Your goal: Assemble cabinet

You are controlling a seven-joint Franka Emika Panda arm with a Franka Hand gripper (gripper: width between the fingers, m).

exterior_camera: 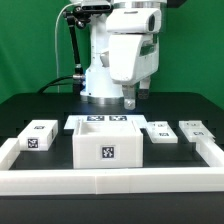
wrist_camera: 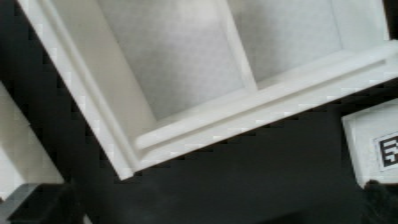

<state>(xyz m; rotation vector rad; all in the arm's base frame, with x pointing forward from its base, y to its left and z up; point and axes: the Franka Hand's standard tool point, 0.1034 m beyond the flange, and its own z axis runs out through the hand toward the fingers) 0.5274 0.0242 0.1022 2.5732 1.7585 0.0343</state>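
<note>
The cabinet (exterior_camera: 108, 142), a large white box with a black-and-white tag on its front, stands in the middle of the black table with its hollow top facing up. My gripper (exterior_camera: 132, 97) hangs just behind and above it, towards the exterior view's right, and touches nothing. In the wrist view the cabinet's white frame and inner divider (wrist_camera: 178, 90) fill most of the picture. The gripper (wrist_camera: 217, 208) is open and empty; only dark finger edges (wrist_camera: 36, 205) show at the corners.
The marker board (exterior_camera: 100, 121) lies flat behind the cabinet. Small white tagged parts lie at the left (exterior_camera: 38, 134) and at the right (exterior_camera: 160, 133) (exterior_camera: 193, 129); one shows in the wrist view (wrist_camera: 377, 148). A white border rail (exterior_camera: 110, 181) runs along the front and sides.
</note>
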